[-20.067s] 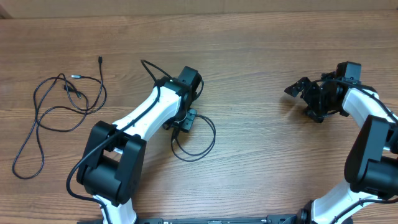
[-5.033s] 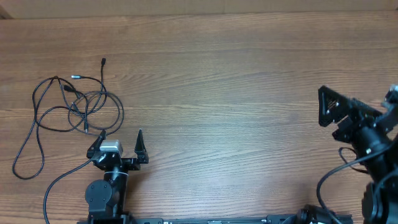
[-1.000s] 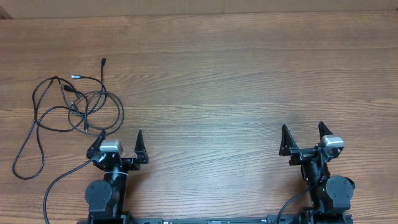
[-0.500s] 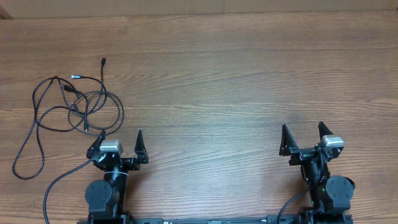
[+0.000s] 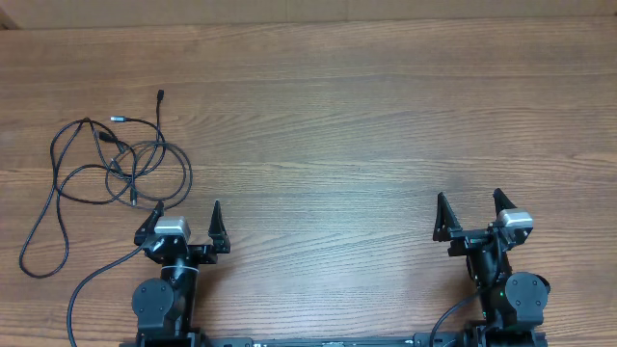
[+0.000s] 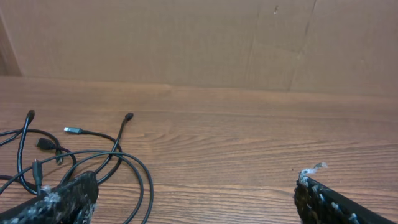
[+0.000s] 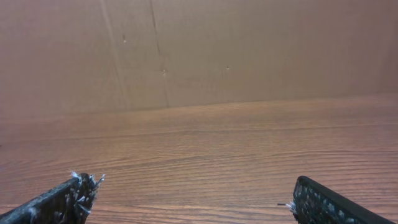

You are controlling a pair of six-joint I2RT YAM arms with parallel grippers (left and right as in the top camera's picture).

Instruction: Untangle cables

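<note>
The cables (image 5: pixel 106 166) lie in a loose tangle of thin black loops at the left of the wooden table, with small plug tips at the far side. They also show in the left wrist view (image 6: pixel 81 158), at the lower left. My left gripper (image 5: pixel 186 215) is open and empty, at the table's front edge just right of and nearer than the tangle. My right gripper (image 5: pixel 467 204) is open and empty at the front right, far from the cables.
A brown cardboard wall (image 6: pixel 199 43) stands along the far edge of the table (image 5: pixel 366 125). A thicker black arm wire (image 5: pixel 92 284) runs beside the left arm's base.
None over the last second. Earlier, the left arm drew back from the table's middle to the front edge and the right arm came to rest at the front right.
</note>
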